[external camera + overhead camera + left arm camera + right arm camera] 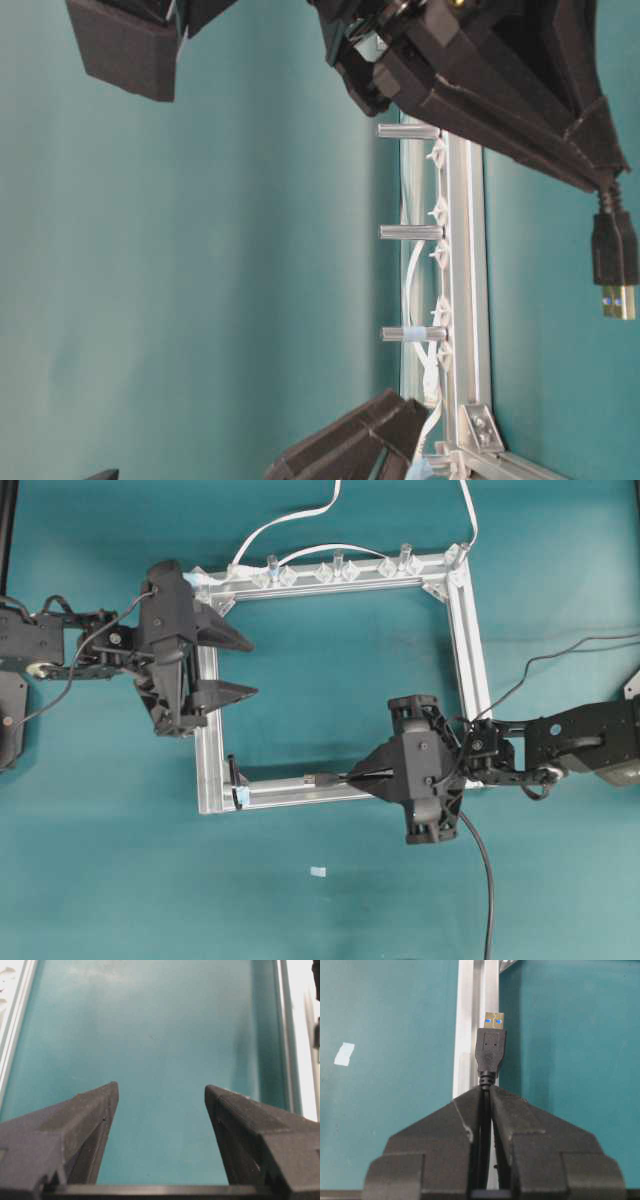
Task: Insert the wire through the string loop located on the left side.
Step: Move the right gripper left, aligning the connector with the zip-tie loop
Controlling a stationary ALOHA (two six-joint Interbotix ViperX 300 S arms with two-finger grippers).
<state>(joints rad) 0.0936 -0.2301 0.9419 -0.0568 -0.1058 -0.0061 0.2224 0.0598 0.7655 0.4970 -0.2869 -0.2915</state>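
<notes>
In the overhead view the wire (487,880) is a black cable running up from the bottom edge into my right gripper (352,777), which is shut on it just behind the plug (316,778). The plug points left along the frame's bottom rail. In the right wrist view the plug (490,1050), with its metallic tip, sticks out past my right gripper (486,1091) over the rail. The string loop (236,774) stands upright at the frame's bottom-left corner, a short way left of the plug. My left gripper (252,665) hangs open over the left rail, and my left gripper (161,1091) holds nothing.
A square aluminium frame (470,620) lies on the teal table. Clear clips (335,570) and a white cable (290,520) sit along its top rail. A small pale scrap (318,871) lies below the frame.
</notes>
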